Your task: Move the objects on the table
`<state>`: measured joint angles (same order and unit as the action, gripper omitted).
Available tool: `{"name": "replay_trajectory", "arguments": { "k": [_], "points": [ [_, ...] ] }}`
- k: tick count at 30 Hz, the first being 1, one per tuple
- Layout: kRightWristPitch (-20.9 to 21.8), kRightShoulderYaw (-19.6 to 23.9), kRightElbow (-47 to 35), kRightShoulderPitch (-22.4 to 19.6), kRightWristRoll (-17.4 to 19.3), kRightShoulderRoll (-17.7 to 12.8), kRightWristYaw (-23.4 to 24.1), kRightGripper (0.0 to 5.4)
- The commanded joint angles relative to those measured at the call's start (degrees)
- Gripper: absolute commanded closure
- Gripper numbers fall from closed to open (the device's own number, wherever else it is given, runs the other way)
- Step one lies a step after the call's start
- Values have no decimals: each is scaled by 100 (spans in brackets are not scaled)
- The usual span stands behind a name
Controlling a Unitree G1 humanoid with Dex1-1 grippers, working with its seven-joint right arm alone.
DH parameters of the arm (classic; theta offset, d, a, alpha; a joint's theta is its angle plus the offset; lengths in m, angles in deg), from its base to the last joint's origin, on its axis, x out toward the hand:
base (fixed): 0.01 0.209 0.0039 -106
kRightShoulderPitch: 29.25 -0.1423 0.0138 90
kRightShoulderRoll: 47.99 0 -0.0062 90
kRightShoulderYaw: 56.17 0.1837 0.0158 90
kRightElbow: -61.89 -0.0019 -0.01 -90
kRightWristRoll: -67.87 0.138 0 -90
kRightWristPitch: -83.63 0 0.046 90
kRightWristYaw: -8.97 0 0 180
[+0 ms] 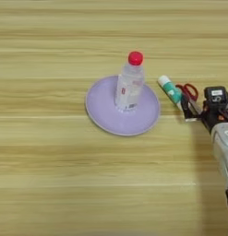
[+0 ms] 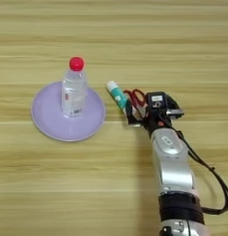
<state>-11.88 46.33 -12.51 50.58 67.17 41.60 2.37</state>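
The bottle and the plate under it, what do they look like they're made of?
The bottle looks like thin clear plastic: you can see through it, and its cap is opaque red. The plate is lavender with a soft shine, probably plastic, though glazed ceramic can't be ruled out.

The tabletop [image 2: 51,184] looks like light yellowish wood or wood-grain laminate, smooth and fairly matt, with long horizontal streaks. The bottle [image 2: 73,94] is clear, slightly glossy plastic with a smooth red plastic cap [image 2: 76,63] and stands on a lavender plate [image 2: 51,124] with a smooth, softly shining surface; the glue stick [image 2: 117,96] seems to be smooth white and green plastic, and the scissors [image 2: 136,97] show glossy red plastic handles. The forearm [image 2: 173,163] is silver with a satin, metal-like sheen, its lower cuff and the claw [image 2: 136,115] are matt black, and a smooth black cable [image 2: 212,184] runs beside it.
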Motion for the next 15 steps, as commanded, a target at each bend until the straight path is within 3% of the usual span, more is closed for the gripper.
{"name": "replay_trajectory", "arguments": {
  "k": [1,15],
  "points": [
    [212,132,-198,-389,48,-248,80,3],
    [508,430,596,-665,76,-513,252,3]
  ]
}}
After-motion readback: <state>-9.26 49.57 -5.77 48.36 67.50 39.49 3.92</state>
